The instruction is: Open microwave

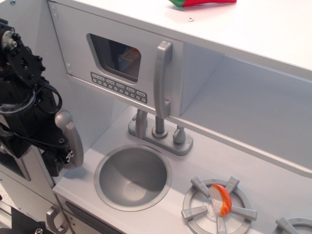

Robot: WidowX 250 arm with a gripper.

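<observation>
The microwave [122,63] is built into the toy kitchen's upper left. It has a light grey door, a dark rounded window [116,56], a row of small grey buttons [119,87] and a tall vertical grey handle [162,78] at its right edge. The door looks shut, flush with its frame. My black arm is at the far left, and its gripper [59,157] hangs low beside the left wall, well left of and below the microwave handle. Its fingers are dark and partly hidden, so I cannot tell how they stand.
A grey telephone handset [72,138] hangs on the left wall right by the gripper. Below the microwave are a faucet [159,131] and a round sink [132,176]. An orange-and-white toy [219,200] lies on a burner [195,213]. An open shelf [253,107] is to the right. A red-green toy [202,2] lies on top.
</observation>
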